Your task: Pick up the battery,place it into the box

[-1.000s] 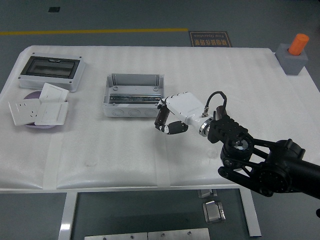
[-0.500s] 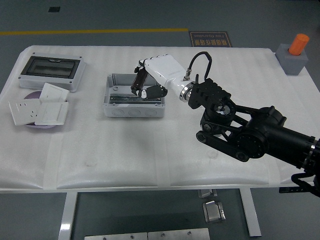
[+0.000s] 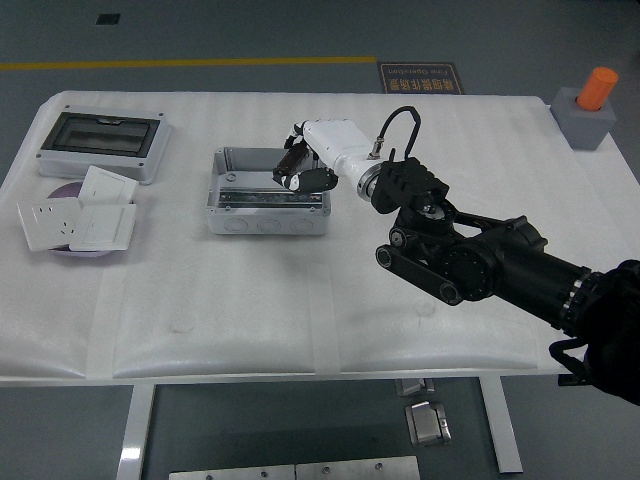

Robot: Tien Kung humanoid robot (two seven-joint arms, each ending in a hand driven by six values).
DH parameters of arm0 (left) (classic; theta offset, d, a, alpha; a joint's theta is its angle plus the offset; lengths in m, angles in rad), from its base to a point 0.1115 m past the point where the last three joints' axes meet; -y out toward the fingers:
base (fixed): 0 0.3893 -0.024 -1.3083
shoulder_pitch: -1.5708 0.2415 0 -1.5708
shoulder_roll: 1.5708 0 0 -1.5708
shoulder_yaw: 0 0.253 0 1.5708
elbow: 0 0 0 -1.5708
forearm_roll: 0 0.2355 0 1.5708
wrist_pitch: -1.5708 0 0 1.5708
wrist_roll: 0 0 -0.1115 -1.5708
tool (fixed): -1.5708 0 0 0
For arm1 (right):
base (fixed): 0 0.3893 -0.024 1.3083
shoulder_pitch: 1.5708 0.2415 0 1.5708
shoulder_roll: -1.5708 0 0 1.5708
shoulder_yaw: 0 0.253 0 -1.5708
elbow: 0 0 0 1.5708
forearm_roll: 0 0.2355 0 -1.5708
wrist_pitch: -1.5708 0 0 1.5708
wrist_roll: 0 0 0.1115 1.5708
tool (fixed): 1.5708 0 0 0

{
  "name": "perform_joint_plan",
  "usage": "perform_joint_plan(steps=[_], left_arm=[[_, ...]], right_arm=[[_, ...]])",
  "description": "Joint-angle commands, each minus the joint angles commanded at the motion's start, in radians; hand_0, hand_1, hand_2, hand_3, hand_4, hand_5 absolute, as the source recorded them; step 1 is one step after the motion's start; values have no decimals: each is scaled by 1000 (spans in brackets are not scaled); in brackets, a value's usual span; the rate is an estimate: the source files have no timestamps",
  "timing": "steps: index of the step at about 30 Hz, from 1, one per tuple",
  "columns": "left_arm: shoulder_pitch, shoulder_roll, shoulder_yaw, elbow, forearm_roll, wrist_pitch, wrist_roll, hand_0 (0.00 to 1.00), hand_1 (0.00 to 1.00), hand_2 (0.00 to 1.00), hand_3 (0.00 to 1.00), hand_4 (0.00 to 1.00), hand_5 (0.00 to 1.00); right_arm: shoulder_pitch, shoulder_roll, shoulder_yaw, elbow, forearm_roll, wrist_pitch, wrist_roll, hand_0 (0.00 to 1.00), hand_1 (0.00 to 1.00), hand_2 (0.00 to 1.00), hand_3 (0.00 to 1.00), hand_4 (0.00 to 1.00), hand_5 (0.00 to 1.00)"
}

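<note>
Battery point(image 3: 291, 166): pinched by right robot hand point(image 3: 305, 170) over box point(image 3: 267, 190).
Advice: lower inside walls, then release.

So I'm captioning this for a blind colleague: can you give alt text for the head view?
The robot's right hand hangs over the right end of an open grey box on a white table, fingers curled around something dark. A stack of white wall sockets lies far left.
</note>
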Motion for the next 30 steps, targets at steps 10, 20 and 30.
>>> perform_joint_plan(steps=[10,20,30], left_arm=[[-3,0,6,-1,-2,-3,1,591,614,506,654,599,369],[0,-2,9,-1,-10,-4,0,591,616,499,652,595,365],[6,-3,24,0,-43,-1,-5,591,615,497,651,595,371]], right_arm=[[-17,24,-16,-22,-8,7,-26,949,858,859,952,988,683],[-17,-16,-16,6,-19,11,-34,998,918,909,998,998,751],[-21,-254,-106,103,-59,29,-5,998,913,900,998,998,758]])
